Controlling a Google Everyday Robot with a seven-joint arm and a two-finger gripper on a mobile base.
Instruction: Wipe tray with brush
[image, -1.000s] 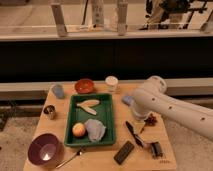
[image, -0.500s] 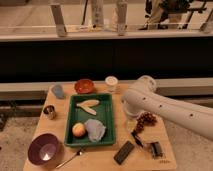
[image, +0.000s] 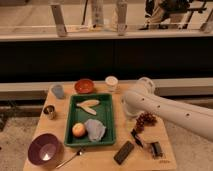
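The green tray (image: 108, 111) lies in the middle of the wooden table. It holds pale banana pieces (image: 88, 105), a peach-coloured fruit (image: 78, 129) and a crumpled grey cloth (image: 95, 129). The brush (image: 135, 137) is a slim black stick lying on the table right of the tray, its upper end hidden under my arm. My white arm reaches in from the right. The gripper (image: 126, 111) is at its end, right by the tray's right rim and just above the brush's upper end.
A red bowl (image: 84, 86), a white cup (image: 111, 82) and a grey-blue cup (image: 58, 90) stand behind the tray. A metal cup (image: 49, 111), a purple bowl (image: 44, 150) and a spoon (image: 75, 156) are on the left. Grapes (image: 145, 120), a black block (image: 124, 152) and a small dark object (image: 156, 149) are on the right.
My arm has swung left and lower toward the tray's right rim, now covering the upper end of the brush. The objects on the table have not moved.
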